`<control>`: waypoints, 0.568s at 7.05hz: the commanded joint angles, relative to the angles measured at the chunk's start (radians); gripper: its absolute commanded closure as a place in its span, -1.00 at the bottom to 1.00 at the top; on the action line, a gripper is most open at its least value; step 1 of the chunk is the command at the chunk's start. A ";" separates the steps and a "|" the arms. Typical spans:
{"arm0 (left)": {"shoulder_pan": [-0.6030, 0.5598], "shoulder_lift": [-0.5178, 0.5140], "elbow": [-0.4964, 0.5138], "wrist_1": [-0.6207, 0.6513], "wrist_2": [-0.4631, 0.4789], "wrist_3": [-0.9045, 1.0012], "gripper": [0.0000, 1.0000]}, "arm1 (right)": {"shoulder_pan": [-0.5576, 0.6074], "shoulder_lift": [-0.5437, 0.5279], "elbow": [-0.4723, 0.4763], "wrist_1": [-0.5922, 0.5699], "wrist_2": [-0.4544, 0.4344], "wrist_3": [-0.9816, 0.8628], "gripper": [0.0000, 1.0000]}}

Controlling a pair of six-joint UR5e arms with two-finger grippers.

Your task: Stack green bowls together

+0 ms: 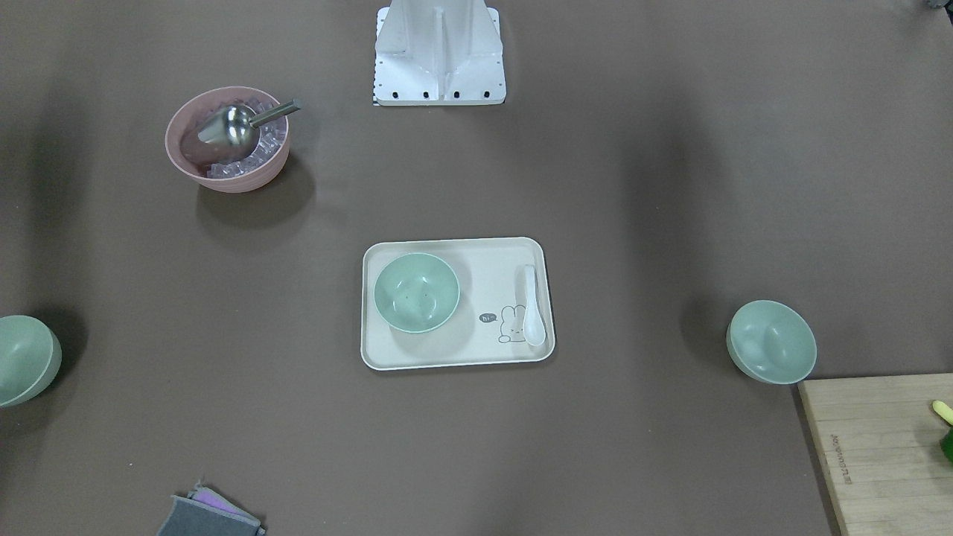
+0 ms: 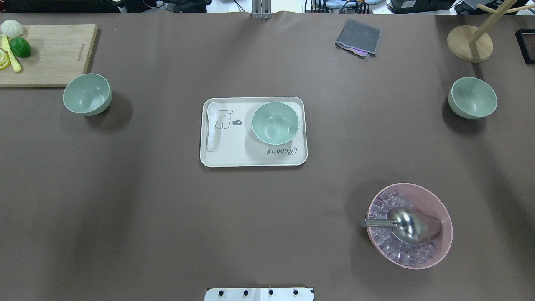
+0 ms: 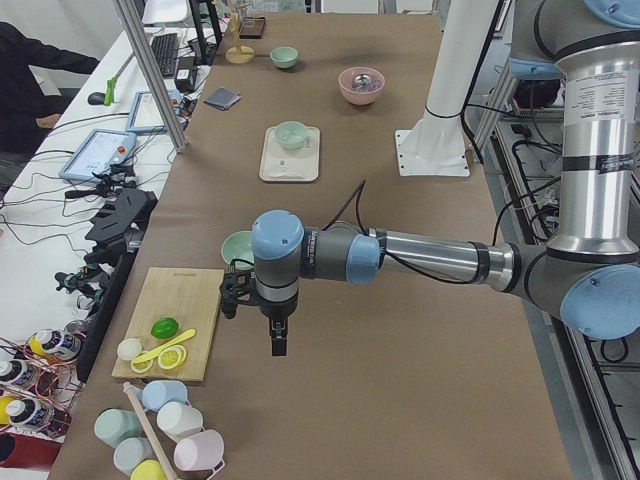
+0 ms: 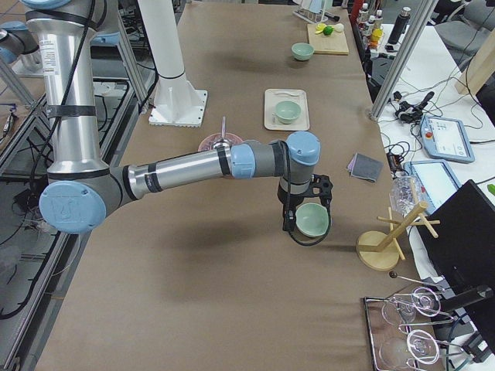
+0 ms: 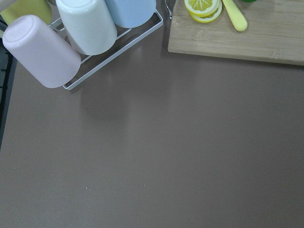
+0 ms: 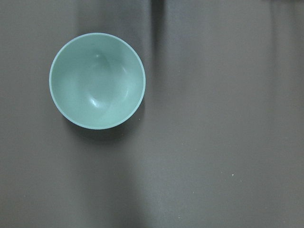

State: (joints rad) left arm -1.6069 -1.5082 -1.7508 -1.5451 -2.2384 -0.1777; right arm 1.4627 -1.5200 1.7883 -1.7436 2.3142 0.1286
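Note:
Three pale green bowls stand apart. One sits on the cream tray [image 2: 217, 159] in mid-table [image 2: 275, 123]. One [image 2: 87, 94] stands at the table's left by the cutting board. One stands at the far right [image 2: 472, 97] and shows below the right wrist camera [image 6: 97, 80]. My left gripper [image 3: 276, 342] hangs above the table just short of the left bowl [image 3: 237, 247]. My right gripper [image 4: 288, 222] hangs beside the right bowl [image 4: 312, 219]. Neither gripper shows in the overhead, front or wrist views, so I cannot tell whether they are open or shut.
A pink bowl [image 2: 411, 225] of ice cubes with a metal scoop stands at the near right. A white spoon [image 2: 211, 125] lies on the tray. A cutting board [image 2: 50, 54] with fruit, a grey cloth [image 2: 358, 37], a wooden stand [image 2: 470, 43] and a cup rack [image 5: 85, 28] lie around the edges.

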 commanded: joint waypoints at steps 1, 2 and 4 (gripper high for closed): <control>0.001 -0.007 0.010 -0.001 0.000 0.001 -0.96 | -0.001 0.006 -0.007 -0.001 -0.001 0.000 -1.00; -0.001 -0.007 0.013 -0.001 -0.007 0.000 -0.96 | -0.001 0.006 -0.007 -0.001 -0.001 0.000 -1.00; 0.001 -0.007 0.011 -0.001 -0.004 -0.002 -0.96 | 0.001 -0.006 -0.010 -0.001 -0.002 -0.007 -1.00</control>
State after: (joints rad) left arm -1.6071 -1.5153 -1.7388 -1.5463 -2.2421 -0.1774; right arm 1.4621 -1.5188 1.7792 -1.7442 2.3130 0.1266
